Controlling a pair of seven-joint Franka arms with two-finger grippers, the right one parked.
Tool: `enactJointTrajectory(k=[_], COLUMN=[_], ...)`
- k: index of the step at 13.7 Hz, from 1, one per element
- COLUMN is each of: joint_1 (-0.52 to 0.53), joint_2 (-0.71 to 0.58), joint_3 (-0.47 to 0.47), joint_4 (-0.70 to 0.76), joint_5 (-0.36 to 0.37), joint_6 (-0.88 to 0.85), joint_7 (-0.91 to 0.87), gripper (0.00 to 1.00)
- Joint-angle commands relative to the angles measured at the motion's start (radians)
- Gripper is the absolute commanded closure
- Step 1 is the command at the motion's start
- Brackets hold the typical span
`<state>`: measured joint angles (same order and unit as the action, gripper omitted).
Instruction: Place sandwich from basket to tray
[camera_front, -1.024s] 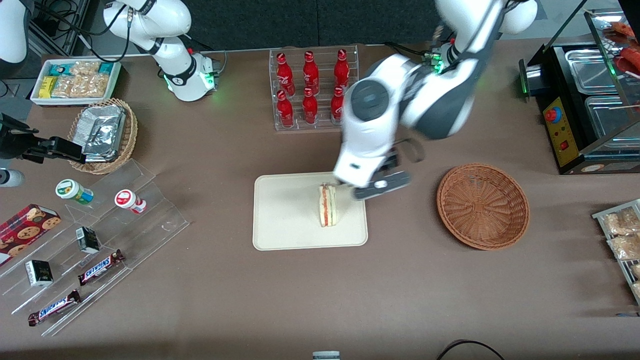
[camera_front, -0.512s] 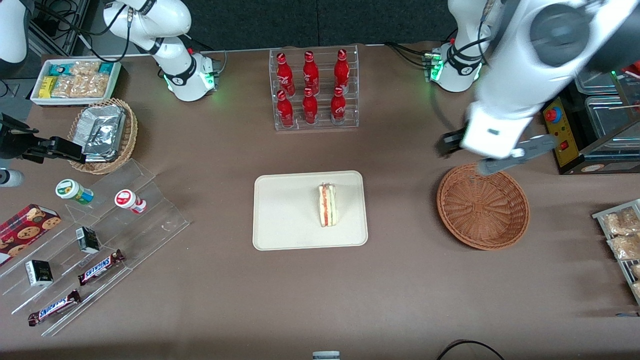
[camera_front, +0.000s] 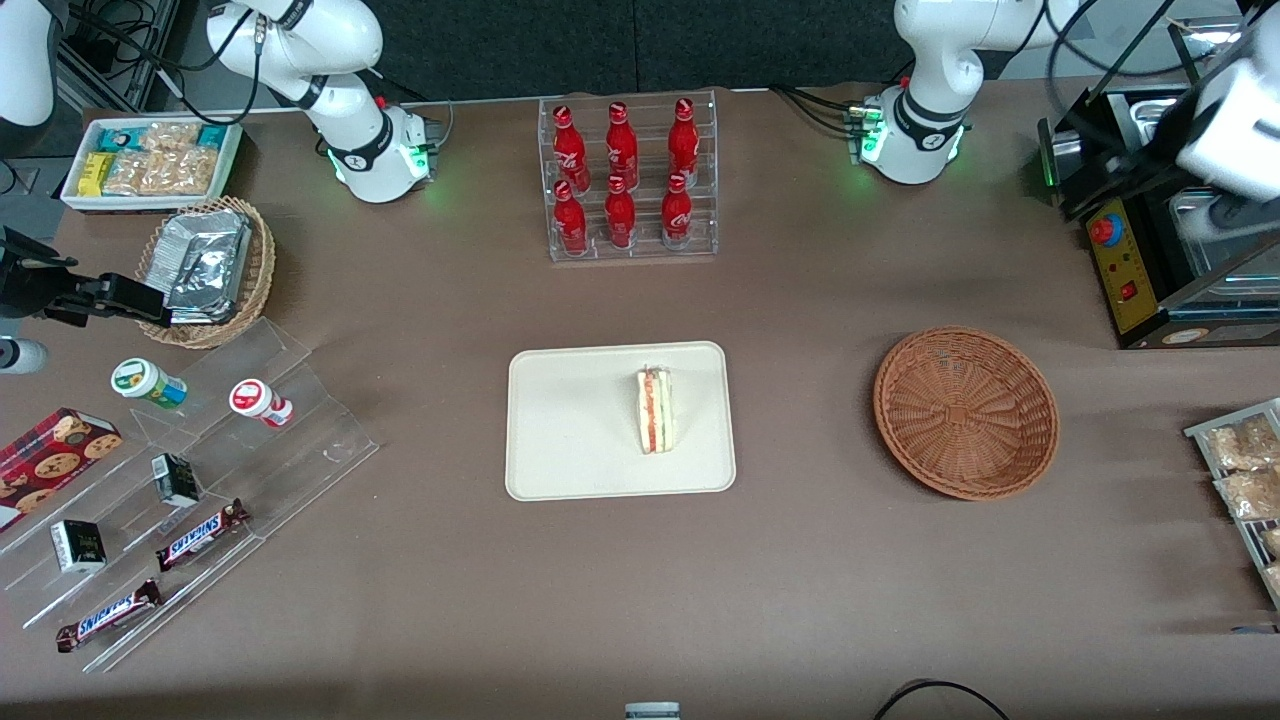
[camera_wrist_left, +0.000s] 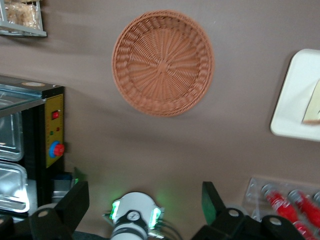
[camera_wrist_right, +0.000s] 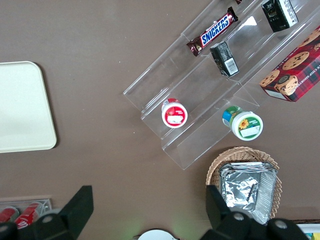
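One white box of snack packets is sitting toward the parked arm's end of the worktop, with one tan wicker basket holding foil packets nearer the front camera. One stepped clear display is carrying two round tubs, two small dark cartons and two bars reading "SNICKERS"; one red cookie box is lying just beside it. One clear rack is holding six red bottles (white lettering, not legible). One sandwich is resting on its side on the one cream tray, red and green filling edge showing. One reddish-brown basket is standing well apart from the tray, toward the working arm's end, holding nothing. The tool is hanging high above the worktop near the black warming cabinet at that end, its fingers spread wide and gripping nothing.
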<state>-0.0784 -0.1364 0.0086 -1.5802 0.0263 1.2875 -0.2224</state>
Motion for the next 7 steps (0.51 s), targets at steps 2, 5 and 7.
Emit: enactJointTrajectory(k=[2, 5, 7], joint_1=[0.104, 0.101, 0.095], joint_2=[-0.121, -0.076, -0.02], joint_3=[-0.012, -0.015, -0.019], joint_4=[-0.126, -0.081, -0.012], joint_5=[-0.02, -0.025, -0.031], joint_6=[0.026, 0.049, 0.036], joint_7=[0.174, 0.182, 0.182], gripper=[0.01, 0.01, 0.01])
